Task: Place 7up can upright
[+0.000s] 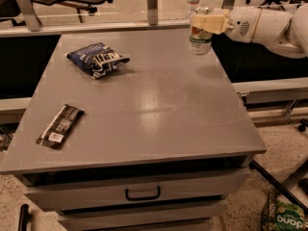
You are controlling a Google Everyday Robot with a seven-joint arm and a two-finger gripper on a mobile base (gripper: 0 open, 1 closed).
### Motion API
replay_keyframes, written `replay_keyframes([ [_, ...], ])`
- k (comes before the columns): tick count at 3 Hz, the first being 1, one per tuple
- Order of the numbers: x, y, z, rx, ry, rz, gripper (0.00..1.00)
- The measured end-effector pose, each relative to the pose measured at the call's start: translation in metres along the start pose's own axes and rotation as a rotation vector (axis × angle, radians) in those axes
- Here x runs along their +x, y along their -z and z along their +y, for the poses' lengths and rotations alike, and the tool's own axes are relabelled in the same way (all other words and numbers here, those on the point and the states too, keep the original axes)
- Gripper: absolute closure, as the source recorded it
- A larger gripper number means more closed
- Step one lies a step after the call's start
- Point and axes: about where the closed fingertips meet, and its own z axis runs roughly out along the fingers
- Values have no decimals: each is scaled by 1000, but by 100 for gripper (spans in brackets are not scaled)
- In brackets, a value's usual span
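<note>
7up can (199, 41) is at about the 1 o'clock side of the grey surface (159, 105), near the far right corner, and it is held vertical with its top end up. Gripper (201, 21) comes in from 3 o'clock and is clamped on the can's upper part, cream fingers on either side. The can's base is either on the surface or above it; I can't tell which. My read is that orientation is done and what's left is to lower the can if needed, confirm contact, release and back off without tipping the can. It is close to the edge, so there's little margin. Blue chip bag (97, 59) at 10 o'clock and dark snack bar (60, 125) at 8 o'clock are well apart from the can.
</note>
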Motion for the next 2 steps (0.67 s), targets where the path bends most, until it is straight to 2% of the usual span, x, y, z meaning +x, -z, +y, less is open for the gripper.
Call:
replay_keyframes([
  [1,-7,2,14,64,65,-67,100],
  [2,-6,-13,29,89,108,-122,100],
])
